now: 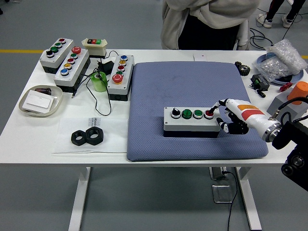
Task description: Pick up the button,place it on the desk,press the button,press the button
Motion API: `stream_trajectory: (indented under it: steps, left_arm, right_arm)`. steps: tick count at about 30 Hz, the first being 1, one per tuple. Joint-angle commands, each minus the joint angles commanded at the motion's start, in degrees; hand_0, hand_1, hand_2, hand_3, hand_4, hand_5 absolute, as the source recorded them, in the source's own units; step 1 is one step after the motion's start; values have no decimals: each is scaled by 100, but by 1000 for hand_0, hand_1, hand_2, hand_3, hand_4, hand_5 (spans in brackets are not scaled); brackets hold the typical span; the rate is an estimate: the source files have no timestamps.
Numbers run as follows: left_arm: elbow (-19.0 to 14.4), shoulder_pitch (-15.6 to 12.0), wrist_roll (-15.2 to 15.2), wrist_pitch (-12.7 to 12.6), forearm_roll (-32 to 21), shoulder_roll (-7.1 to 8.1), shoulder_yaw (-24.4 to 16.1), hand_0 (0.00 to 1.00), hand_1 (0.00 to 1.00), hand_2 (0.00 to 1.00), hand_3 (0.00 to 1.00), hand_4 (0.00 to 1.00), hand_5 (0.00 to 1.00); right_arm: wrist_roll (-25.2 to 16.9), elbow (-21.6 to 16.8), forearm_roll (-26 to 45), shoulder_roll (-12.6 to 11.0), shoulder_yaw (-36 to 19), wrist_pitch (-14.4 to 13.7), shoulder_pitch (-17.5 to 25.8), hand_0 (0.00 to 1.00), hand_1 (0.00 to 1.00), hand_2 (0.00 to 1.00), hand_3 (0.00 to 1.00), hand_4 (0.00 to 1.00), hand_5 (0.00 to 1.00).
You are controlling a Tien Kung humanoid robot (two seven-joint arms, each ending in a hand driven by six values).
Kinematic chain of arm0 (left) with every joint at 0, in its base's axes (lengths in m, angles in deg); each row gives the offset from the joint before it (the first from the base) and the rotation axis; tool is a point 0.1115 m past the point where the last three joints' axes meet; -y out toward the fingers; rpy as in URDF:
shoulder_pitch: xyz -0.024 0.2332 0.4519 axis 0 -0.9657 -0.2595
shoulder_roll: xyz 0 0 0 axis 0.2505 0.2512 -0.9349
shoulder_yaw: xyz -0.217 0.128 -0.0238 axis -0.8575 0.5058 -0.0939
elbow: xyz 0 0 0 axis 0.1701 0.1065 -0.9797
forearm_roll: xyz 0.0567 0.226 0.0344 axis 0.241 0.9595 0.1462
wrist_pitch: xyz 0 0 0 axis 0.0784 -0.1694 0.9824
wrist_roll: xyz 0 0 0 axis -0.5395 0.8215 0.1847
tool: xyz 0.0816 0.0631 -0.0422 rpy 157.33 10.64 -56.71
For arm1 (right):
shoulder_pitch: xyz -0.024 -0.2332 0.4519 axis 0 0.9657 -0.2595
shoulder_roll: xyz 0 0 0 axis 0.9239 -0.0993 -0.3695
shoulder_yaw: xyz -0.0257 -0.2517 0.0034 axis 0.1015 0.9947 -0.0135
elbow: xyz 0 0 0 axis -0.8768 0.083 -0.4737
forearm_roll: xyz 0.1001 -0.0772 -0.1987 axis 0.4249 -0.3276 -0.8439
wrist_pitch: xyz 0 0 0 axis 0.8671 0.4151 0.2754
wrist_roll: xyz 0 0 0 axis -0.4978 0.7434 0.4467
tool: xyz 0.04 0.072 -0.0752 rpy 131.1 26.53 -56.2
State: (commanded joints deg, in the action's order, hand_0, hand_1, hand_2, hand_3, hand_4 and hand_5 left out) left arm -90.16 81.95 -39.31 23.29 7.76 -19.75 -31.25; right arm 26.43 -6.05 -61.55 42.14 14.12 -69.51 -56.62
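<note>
Right hand (230,117), white with an orange stripe, sits at the right end of the button box (190,120), one fingertip touching its red button (209,114), the other fingers curled and holding nothing. That box lies on the blue mat (192,91). Beyond the mat's far edge, a person (207,21) stands behind the white table (29,139).

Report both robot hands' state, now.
Left robot hand: not in view.
Right robot hand: holds nothing, one fingertip on the red button, other fingers curled.
</note>
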Motion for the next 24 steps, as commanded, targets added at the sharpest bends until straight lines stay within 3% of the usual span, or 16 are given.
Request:
stream_trajectory:
  steps: [6, 24]
  left_arm:
    - [0, -16, -15, 1, 40, -1, -24, 745, 781, 852, 768, 539, 998]
    - [-10, -5, 9, -13, -37, 2, 37, 745, 781, 852, 768, 539, 998]
  right_arm:
    - [-36, -98, 42, 41, 119, -55, -97, 43, 2, 17, 625, 536, 2]
    - [53, 314, 75, 337, 612, 62, -436, 45, 2, 17, 625, 540, 2]
